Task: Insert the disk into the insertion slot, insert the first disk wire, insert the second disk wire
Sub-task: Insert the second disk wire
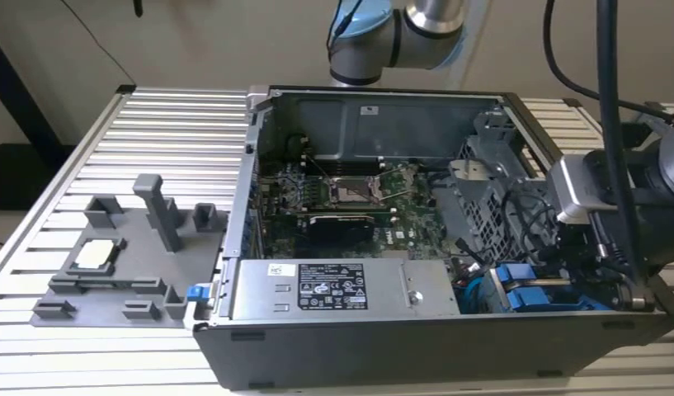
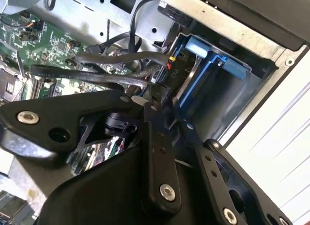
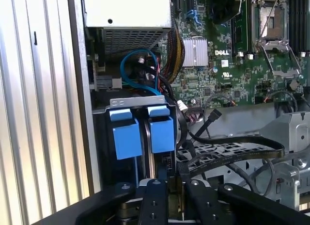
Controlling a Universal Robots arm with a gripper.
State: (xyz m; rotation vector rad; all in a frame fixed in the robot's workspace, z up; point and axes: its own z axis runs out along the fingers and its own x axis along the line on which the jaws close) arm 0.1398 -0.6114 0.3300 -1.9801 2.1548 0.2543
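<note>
two blue caddy ends (image 1: 531, 290) showed in the exterior view, low in the corner of the open computer case (image 1: 314, 346) toward the exterior view's right, just beside the grey labelled power-supply box (image 1: 342, 289). they sat side by side in the insertion slot (image 1: 501, 304), and the disk's silver body could not be made out there. the arm's wrist (image 1: 617, 198) stood over that corner and covered the gripper, and black cables (image 1: 584, 49) hung across the same side. a grey fixture plate (image 1: 122, 264) lay on the slatted table (image 1: 50, 206), outside the case on the exterior view's left.

in the second wrist view the blue caddy (image 2: 213, 70) sat tilted inside the grey metal bay, its tab end light blue; the drive itself was in shadow. the gripper (image 2: 157, 101) reached into a bundle of black wires (image 2: 106, 65) right next to the caddy. its black fingers (image 2: 160, 152) ran close together, and something small and dark lay at their tips, though what it was could not be told.

in the first wrist view two bright blue tabs (image 3: 140, 130) stood side by side in the slot under a grey metal lip, with a dark gap between them. the gripper (image 3: 167, 179) sat just beside those tabs, its fingers (image 3: 154, 203) narrow, their tips lost among flat black cables (image 3: 227, 150). whether they pinched a wire plug could not be told. the green motherboard (image 3: 227, 65) lay beyond.
</note>
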